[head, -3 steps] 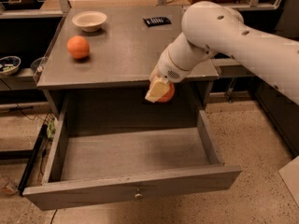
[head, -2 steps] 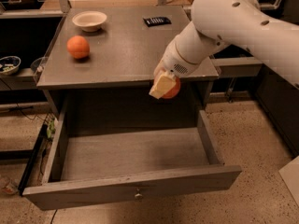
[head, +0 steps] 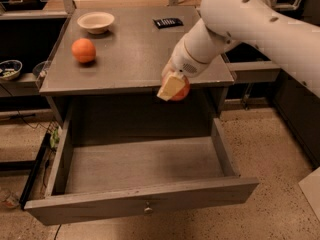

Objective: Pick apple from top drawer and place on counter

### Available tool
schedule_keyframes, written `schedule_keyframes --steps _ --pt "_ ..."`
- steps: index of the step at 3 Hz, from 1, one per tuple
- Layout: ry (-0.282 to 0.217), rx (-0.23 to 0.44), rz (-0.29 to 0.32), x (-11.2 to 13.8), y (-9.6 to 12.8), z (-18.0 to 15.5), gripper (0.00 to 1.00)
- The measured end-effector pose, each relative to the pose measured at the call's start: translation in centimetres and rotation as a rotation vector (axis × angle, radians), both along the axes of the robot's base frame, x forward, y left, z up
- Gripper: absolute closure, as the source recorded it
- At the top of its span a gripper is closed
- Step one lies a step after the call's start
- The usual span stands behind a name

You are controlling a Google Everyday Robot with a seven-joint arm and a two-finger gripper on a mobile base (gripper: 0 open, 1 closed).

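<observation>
My gripper (head: 175,88) is shut on the small red apple (head: 182,90) and holds it in the air at the front edge of the counter (head: 130,59), right of its middle, above the back of the open top drawer (head: 145,166). A cream finger (head: 170,86) covers the apple's left side. The white arm reaches in from the upper right. The drawer is pulled fully out, with its front panel and small metal knob (head: 148,207) toward me, and nothing shows inside it.
On the counter stand an orange (head: 83,50) at the left, a white bowl (head: 96,21) at the back left and a small black object (head: 167,22) at the back. Dark side shelves flank the cabinet; a bowl (head: 10,69) sits on the left one.
My gripper has risen with the apple, from just below the counter's edge up to the level of its front edge, and shifted slightly right.
</observation>
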State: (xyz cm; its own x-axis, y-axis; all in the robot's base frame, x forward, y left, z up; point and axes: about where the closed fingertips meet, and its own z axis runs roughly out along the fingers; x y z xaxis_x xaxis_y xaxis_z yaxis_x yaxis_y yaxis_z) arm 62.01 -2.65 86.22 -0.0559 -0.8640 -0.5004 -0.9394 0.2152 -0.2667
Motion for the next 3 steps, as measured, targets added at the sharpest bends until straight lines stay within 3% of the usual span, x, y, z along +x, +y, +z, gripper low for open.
schedule_keyframes --steps 1,2,3 --pt "-0.001 0.029 0.046 5.1 1.6 1.2 1.0" --pt "0.0 0.03 0.044 5.2 1.6 1.2 1.0" --pt "-0.015 0.051 0.014 7.7 1.2 1.0 1.0"
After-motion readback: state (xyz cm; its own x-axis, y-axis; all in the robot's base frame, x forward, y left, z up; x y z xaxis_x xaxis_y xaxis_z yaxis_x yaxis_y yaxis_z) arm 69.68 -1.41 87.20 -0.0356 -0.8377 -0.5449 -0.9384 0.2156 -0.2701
